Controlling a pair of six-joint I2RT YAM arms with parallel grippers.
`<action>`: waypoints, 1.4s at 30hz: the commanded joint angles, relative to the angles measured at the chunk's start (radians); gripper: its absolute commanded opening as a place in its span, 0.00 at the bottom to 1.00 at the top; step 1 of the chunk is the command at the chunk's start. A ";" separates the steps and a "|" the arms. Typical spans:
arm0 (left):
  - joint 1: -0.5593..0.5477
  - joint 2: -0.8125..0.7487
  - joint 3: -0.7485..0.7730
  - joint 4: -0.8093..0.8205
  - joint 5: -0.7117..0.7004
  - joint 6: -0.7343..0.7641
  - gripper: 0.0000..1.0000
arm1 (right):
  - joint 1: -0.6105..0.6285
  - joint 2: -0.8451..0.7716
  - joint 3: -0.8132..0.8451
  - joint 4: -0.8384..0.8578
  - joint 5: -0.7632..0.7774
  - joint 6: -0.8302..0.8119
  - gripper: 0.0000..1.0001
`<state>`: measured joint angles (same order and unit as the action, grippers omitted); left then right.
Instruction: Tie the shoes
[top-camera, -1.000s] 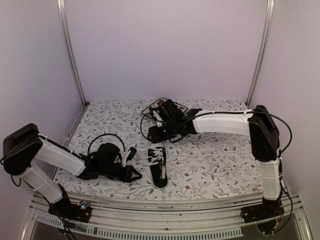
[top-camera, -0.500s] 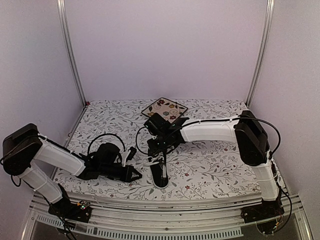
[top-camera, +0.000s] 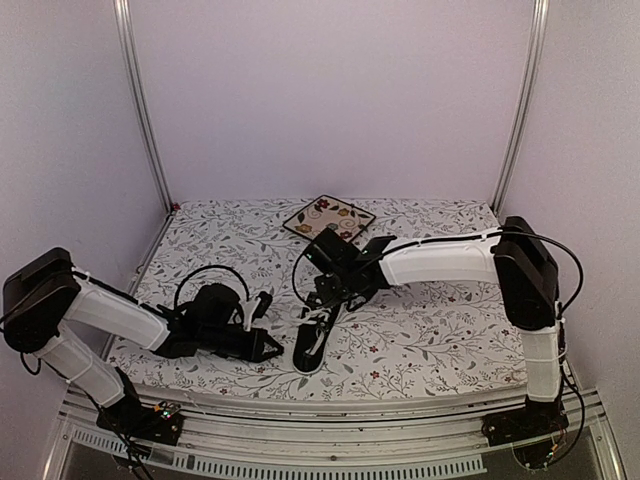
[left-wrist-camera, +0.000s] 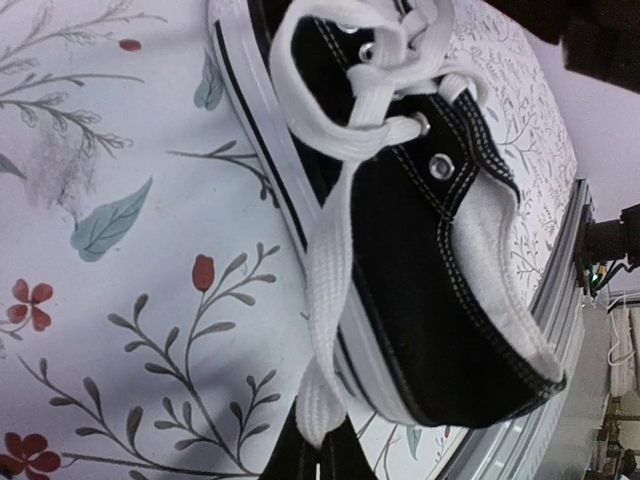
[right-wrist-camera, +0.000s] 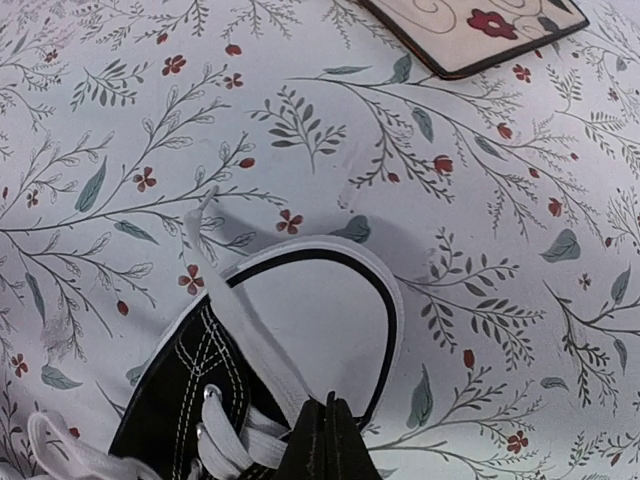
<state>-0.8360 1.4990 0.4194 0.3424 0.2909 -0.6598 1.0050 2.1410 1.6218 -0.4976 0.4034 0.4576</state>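
Observation:
One small black sneaker (top-camera: 310, 345) with a white toe cap and white laces lies near the table's front edge, toe toward the back. Low at the shoe's left side, my left gripper (top-camera: 272, 348) is shut on the end of a white lace (left-wrist-camera: 325, 300), which runs down the side of the shoe (left-wrist-camera: 430, 290) into the closed tips (left-wrist-camera: 325, 445). From behind, my right gripper (top-camera: 322, 303) reaches over the toe. In the right wrist view its tips (right-wrist-camera: 330, 410) are shut over the toe cap (right-wrist-camera: 320, 320), pinching the other lace (right-wrist-camera: 235, 300).
A square floral plate (top-camera: 328, 217) lies at the back centre, its corner also showing in the right wrist view as the plate (right-wrist-camera: 470, 30). The table carries a white floral cloth (top-camera: 430, 320). Metal rails (top-camera: 330, 405) run along the front edge, close to the shoe's heel.
My right arm has come forward off the plate to the shoe's toe, and its gripper has shut on a lace. The shoe has tilted slightly. The left arm has stayed put.

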 joint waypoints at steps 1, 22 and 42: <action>-0.010 -0.016 0.039 -0.012 -0.027 -0.009 0.00 | -0.052 -0.169 -0.136 0.041 -0.054 0.095 0.02; 0.033 0.057 0.071 0.043 0.012 -0.027 0.00 | -0.088 -0.213 -0.278 0.197 -0.390 0.201 0.45; -0.046 0.164 0.075 0.088 0.078 -0.029 0.00 | -0.089 -0.134 -0.234 0.156 -0.383 0.196 0.17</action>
<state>-0.8417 1.6375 0.4778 0.4019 0.3283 -0.6853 0.9154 1.9743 1.3754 -0.3145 0.0055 0.6548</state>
